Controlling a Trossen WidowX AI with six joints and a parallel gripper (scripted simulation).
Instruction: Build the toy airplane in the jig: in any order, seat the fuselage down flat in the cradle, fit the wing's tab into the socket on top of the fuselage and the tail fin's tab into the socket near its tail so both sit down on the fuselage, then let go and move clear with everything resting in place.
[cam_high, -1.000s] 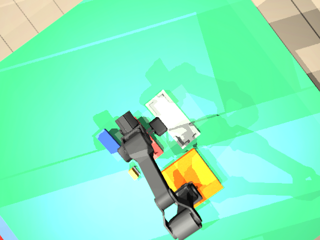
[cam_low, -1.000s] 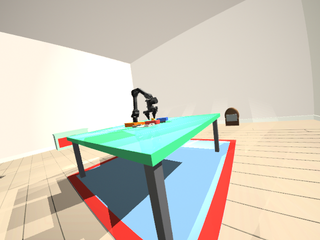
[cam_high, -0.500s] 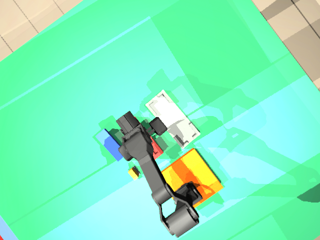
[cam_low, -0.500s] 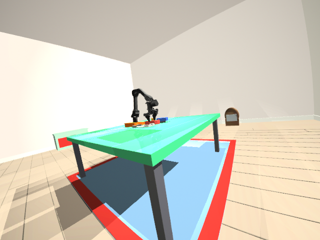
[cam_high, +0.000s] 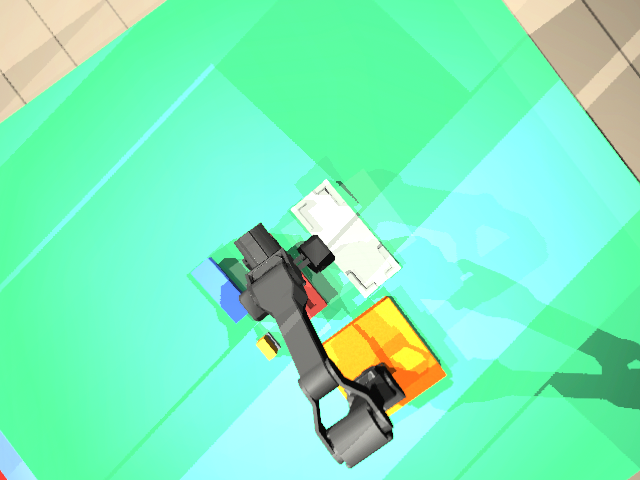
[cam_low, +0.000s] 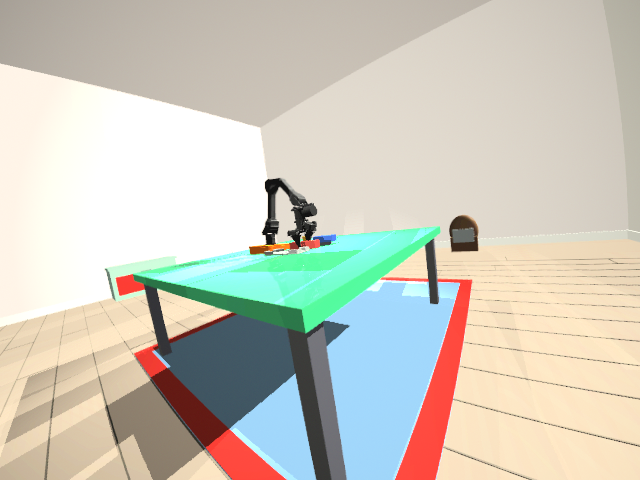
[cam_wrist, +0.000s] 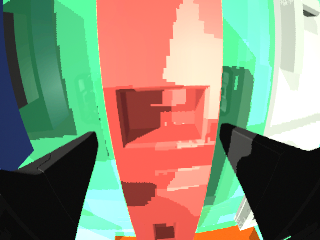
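The red fuselage (cam_high: 316, 299) (cam_wrist: 135, 50) lies beside the white cradle (cam_high: 336, 209) (cam_wrist: 300, 107), outside it. Its large socket and the small one near its tail face up and are empty. My gripper (cam_wrist: 159, 134) is open, with one black finger on each side of the fuselage beside the large socket; gaps show between the fingers and its sides. The blue wing (cam_high: 209, 279) (cam_low: 326, 238) (cam_wrist: 12, 125) lies on the other side of the fuselage from the cradle. The yellow tail fin (cam_high: 266, 347) lies apart, near the wing. The cradle holds no part.
An orange-yellow block (cam_high: 351, 343) (cam_low: 261, 249) (cam_wrist: 220, 235) lies by the arm's base, close to the fuselage's tail end and the cradle's near corner. The arm hides part of the fuselage in the top view. Everything rests on the green table (cam_high: 129, 155) (cam_low: 232, 294).
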